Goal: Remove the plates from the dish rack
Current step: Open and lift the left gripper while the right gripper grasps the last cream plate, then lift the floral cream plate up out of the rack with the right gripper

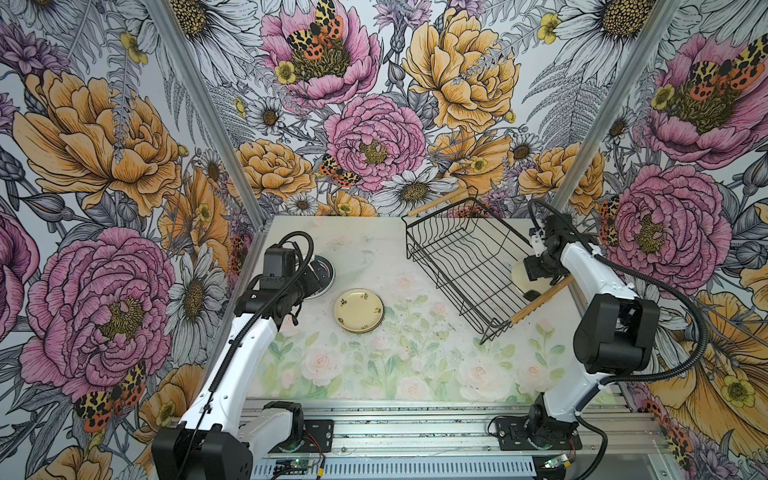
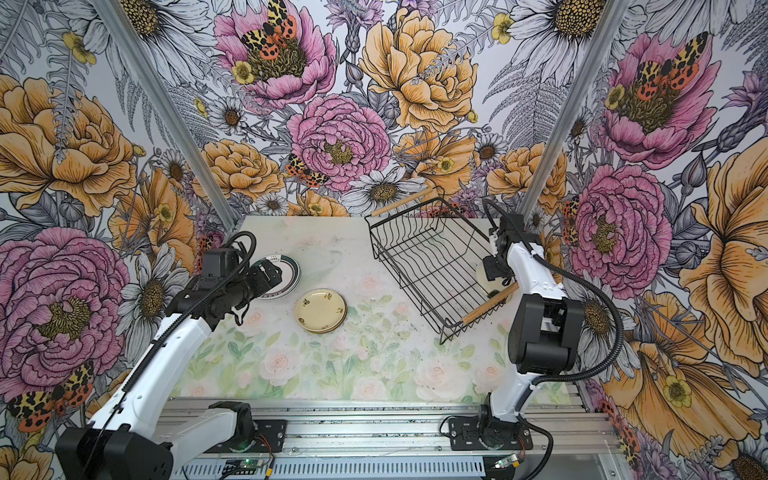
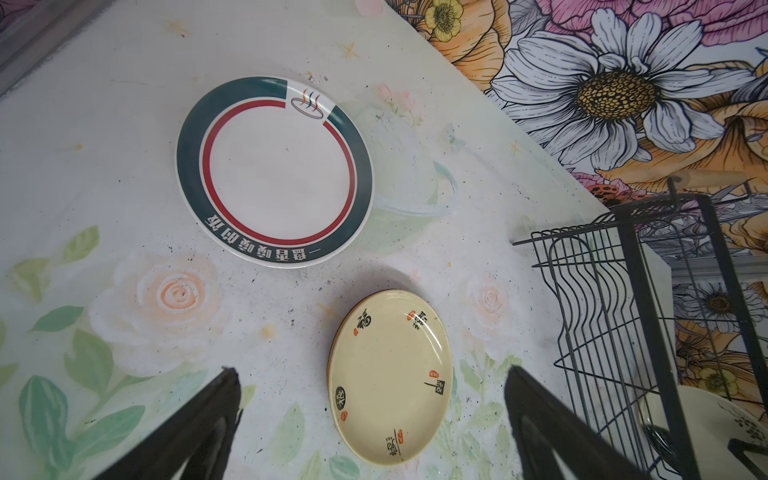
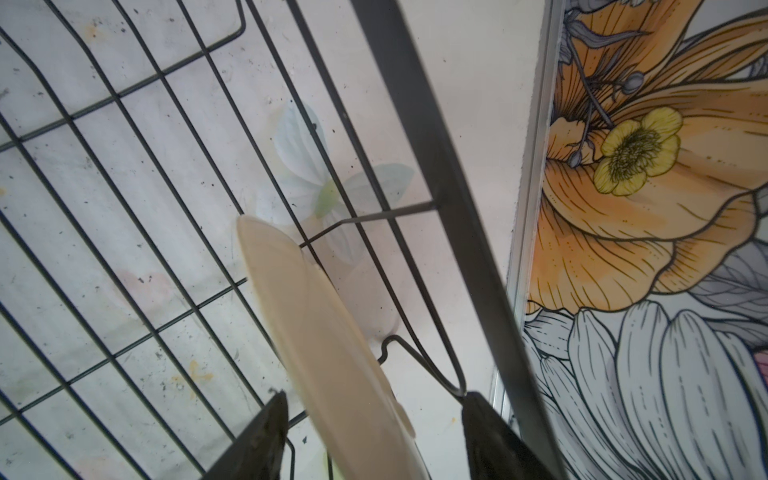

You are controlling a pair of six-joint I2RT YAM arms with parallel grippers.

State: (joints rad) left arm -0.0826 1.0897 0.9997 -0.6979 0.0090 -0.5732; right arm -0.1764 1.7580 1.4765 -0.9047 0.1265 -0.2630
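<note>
The black wire dish rack (image 1: 461,266) (image 2: 424,257) stands at the back right, angled, with a wooden handle (image 1: 540,301) at its near end. One cream plate (image 1: 518,272) (image 4: 311,311) stands on edge in it by that handle. My right gripper (image 1: 530,270) (image 4: 376,397) hangs over the plate, its jaws open to either side of the rim with a gap on both sides. My left gripper (image 1: 318,276) (image 3: 370,370) is open and holds nothing, above a white plate with a green and red rim (image 1: 328,270) (image 3: 274,170) that lies flat at the left.
A small stack of cream plates (image 1: 358,309) (image 3: 388,374) lies flat in the middle of the floral mat. The rack's thick frame bar (image 4: 436,166) runs close beside my right fingers. Flowered walls close in the back and both sides.
</note>
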